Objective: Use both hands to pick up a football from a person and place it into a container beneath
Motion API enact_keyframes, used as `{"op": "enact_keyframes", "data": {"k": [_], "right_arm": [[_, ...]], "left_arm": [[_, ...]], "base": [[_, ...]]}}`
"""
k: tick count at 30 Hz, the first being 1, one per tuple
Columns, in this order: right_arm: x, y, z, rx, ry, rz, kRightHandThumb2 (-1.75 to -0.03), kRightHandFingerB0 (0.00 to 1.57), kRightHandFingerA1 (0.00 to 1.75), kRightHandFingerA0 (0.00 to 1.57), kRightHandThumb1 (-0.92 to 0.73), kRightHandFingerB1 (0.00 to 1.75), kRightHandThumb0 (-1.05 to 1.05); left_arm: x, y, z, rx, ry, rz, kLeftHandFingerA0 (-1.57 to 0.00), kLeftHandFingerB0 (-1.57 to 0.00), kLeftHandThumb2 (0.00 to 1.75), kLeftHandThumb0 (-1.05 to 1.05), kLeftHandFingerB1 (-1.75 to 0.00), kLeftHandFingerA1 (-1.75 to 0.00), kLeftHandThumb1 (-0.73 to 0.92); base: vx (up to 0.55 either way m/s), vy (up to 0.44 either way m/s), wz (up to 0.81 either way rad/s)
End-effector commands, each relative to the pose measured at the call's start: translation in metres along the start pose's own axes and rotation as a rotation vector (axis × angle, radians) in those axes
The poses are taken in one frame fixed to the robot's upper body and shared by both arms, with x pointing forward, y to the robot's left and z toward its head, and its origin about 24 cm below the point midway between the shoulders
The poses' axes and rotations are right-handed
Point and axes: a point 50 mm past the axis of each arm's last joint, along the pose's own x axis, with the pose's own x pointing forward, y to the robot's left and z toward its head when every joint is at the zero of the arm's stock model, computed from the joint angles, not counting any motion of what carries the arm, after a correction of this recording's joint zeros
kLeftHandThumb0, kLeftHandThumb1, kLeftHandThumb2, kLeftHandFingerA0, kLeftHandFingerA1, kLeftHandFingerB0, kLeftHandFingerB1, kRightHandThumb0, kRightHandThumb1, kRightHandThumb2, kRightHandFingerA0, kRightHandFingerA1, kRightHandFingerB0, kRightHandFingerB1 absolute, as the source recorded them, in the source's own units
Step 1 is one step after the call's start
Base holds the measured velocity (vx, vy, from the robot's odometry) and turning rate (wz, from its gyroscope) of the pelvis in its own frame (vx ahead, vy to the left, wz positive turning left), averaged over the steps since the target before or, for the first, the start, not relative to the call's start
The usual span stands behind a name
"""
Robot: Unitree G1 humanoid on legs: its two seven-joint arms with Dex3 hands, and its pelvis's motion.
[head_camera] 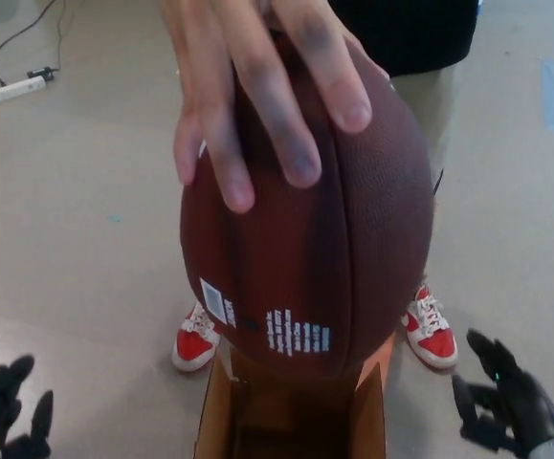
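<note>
Football: held by person's hand above cardboard box; left hand and right hand spread, empty (handover not begun).

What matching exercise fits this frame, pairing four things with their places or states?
Things:
1. football
2. box
3. shoes
4. right hand

Places or states:
A. red and white, on the floor
B. open, bottom right corner
C. held from above by a person's hand
D. open cardboard, below the ball

Pairs: 1-C, 2-D, 3-A, 4-B
</note>
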Motion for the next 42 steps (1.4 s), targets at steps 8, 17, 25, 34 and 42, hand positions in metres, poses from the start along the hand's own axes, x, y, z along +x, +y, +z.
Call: {"op": "enact_keyframes", "data": {"k": [8, 17, 25, 34, 42], "right_arm": [[-0.024, -0.040, 0.068, 0.180, -0.488, -0.202, -0.90, 0.00, 0.41, 0.22, -0.82, 0.00, -0.77], [-0.089, -0.025, 0.144, 0.189, -0.875, -0.165, -0.80, 0.00, 0.34, 0.23, -0.92, 0.00, -0.75], [-0.105, 0.000, 0.174, 0.216, -0.976, -0.032, -1.10, 0.00, 0.45, 0.23, -0.79, 0.17, -0.87], [-0.113, 0.020, 0.194, 0.235, -1.032, 0.053, -1.09, 0.00, 0.40, 0.18, -0.79, 0.17, -0.89], [-0.119, 0.043, 0.214, 0.236, -1.065, 0.115, -1.10, 0.00, 0.38, 0.15, -0.78, 0.20, -0.87]], "left_arm": [[-0.037, 0.026, 0.068, -0.113, -0.461, 0.012, 0.00, 0.00, 1.12, -0.86, -0.08, -0.18, 0.83], [-0.109, -0.011, 0.147, -0.080, -0.846, -0.111, -0.06, -0.05, 1.12, -0.90, -0.11, -0.26, 0.82], [-0.123, -0.027, 0.176, -0.054, -0.933, -0.181, -0.09, -0.06, 1.11, -0.91, -0.15, -0.25, 0.79], [-0.131, -0.049, 0.201, -0.089, -1.012, -0.232, -0.08, -0.07, 1.09, -0.88, -0.17, -0.31, 0.77], [-0.142, -0.072, 0.225, -0.039, -1.079, -0.248, -0.07, -0.06, 1.10, -0.87, -0.14, -0.31, 0.78]], "base": [[0.04, -0.002, 0.01], [0.00, 0.000, 0.00], [0.00, 0.000, 0.00], [0.00, 0.000, 0.00], [0.00, 0.000, 0.00]]}}
